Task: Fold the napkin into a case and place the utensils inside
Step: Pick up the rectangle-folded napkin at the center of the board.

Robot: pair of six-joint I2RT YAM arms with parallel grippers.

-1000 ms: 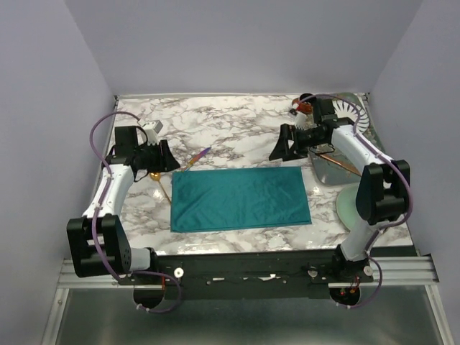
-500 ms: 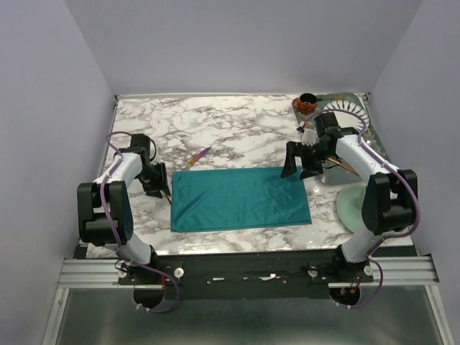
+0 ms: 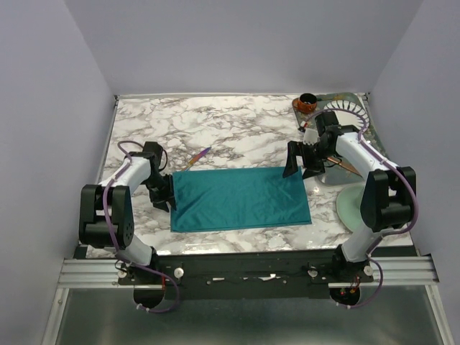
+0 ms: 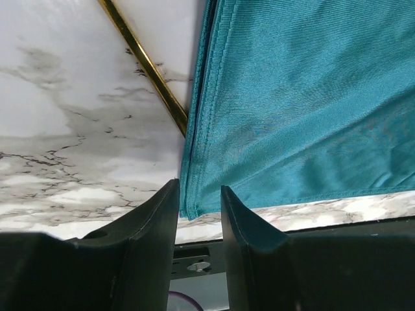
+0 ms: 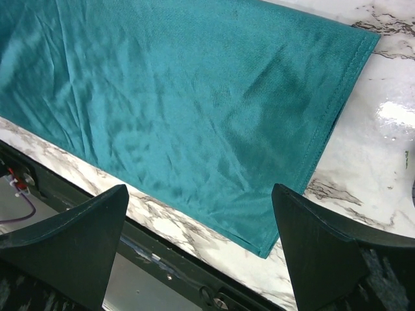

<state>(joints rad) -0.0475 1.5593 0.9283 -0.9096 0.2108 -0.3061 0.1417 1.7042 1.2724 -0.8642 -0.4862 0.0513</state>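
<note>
Napkin (image 3: 241, 199) lies flat as a teal rectangle on the marble bench (image 3: 215, 129), toward the 6 o'clock side and about midway between my two arms, its long sides running 9 to 3 o'clock. The left wrist view shows a doubled hem along the 9 o'clock edge, so the cloth is folded over on itself.

My left end effector (image 3: 169, 200) is down at that 9 o'clock edge. Its jaws are drawn narrow, and the hem near the 7 o'clock corner shows in the slot between them (image 4: 200, 191); whether they are pinching the cloth I cannot tell. My right end effector (image 3: 298, 171) hangs over the 1 o'clock corner with its jaws spread wide, holding nothing; its wrist view (image 5: 200, 191) looks down on the 3 o'clock hem.

The gold utensil (image 4: 146, 65) lies on the marble just beside my left end effector. Its thin shaft slants in to meet the hem, and I cannot tell whether the end goes under the cloth. Only the left wrist view shows it; from above, my left arm covers it. The purple-rainbow utensil (image 3: 200, 154) lies just off the napkin's 11 o'clock corner, its near end meeting the cloth, and shows only from above.

At 3 o'clock, a pale green saucer (image 3: 345, 205) is partly hidden by my right arm. Copper-pink sticks (image 3: 338, 164) lie behind my right end effector, and a small brown cup (image 3: 307, 104) stands near the bench's 1 o'clock corner.
</note>
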